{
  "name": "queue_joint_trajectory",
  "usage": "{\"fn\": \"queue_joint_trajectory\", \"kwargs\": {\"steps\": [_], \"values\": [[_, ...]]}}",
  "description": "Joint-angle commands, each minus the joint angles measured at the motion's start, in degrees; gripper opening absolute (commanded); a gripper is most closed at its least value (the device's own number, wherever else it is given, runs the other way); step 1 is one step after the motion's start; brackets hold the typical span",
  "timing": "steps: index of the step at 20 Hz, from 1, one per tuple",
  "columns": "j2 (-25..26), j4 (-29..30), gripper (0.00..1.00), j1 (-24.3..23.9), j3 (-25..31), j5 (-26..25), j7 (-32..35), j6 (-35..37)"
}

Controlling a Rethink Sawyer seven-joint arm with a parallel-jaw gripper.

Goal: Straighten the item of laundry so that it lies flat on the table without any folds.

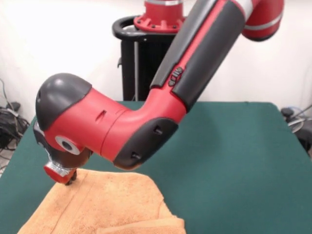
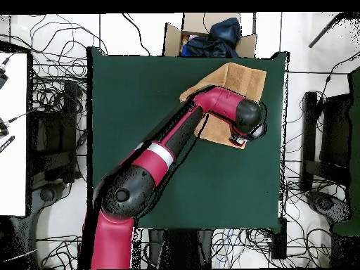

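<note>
1. Towel (image 1: 105, 207): peach-orange terry cloth, lying at one corner of the table; in the overhead view (image 2: 235, 81) it occupies the corner at the picture's top right, stopping short of the table's edges there
2. Towel condition: not flat. The front view shows a thick doubled fold along its right side and a second layer at the bottom of the picture, with a woven band running across the upper layer
3. Table (image 1: 234, 146): dark green top, much larger than the towel; the greater part of the surface is bare green (image 2: 140, 105)
4. Arm (image 1: 195, 63): red and black, reaching down from above in the front view and bending at a joint toward the towel; in the overhead view (image 2: 165, 151) it crosses the table diagonally from the near edge to the towel corner
5. Gripper (image 1: 69, 181): at the end of the wrist, down at the towel's upper-left edge in the front view, its tip touching or just above the cloth; contact cannot be confirmed
6. Gripper state: only a small dark tip shows beneath the red and silver collar; whether it is open, closed or holding cloth cannot be told from either view
7. Overhead position of gripper (image 2: 240, 140): at the towel's edge facing the table's middle, beneath the black wrist housing
8. Surroundings: a cardboard box (image 2: 211, 39) holding dark blue fabric stands just beyond the table edge next to the towel; cables (image 2: 49, 91) lie on the floor around the table
</note>
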Motion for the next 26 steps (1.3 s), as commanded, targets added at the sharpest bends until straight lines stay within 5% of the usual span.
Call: {"fn": "queue_joint_trajectory", "kwargs": {"steps": [1,26], "values": [[13.48,-4.81,0.00,-0.73,6.84,2.38,17.50,-6.87],[13.33,3.05,0.00,4.07,6.57,-3.89,15.43,-15.78]]}}
